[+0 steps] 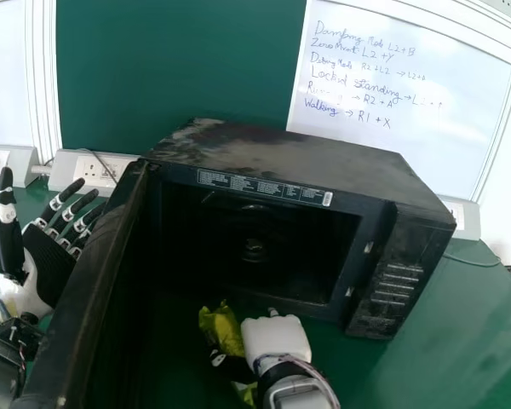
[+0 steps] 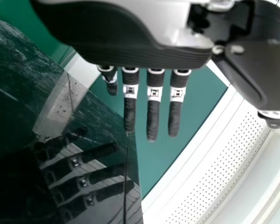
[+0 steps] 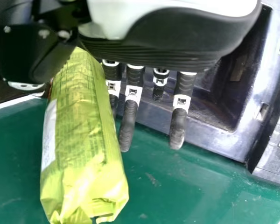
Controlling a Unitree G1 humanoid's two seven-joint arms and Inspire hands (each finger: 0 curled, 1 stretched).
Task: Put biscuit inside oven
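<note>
Right hand (image 1: 277, 338) grasping biscuit packet (image 1: 224, 332) | left hand (image 1: 49, 266) spread | printed label (image 1: 260, 186) on oven (image 1: 298, 158)

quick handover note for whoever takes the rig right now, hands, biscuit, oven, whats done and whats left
Left hand: open, at the outer side of the oven door.
Right hand: holding the biscuit packet between thumb and fingers, in front of the oven.
Done: door open, packet in hand.
Left: put the packet inside the oven and release it.
</note>
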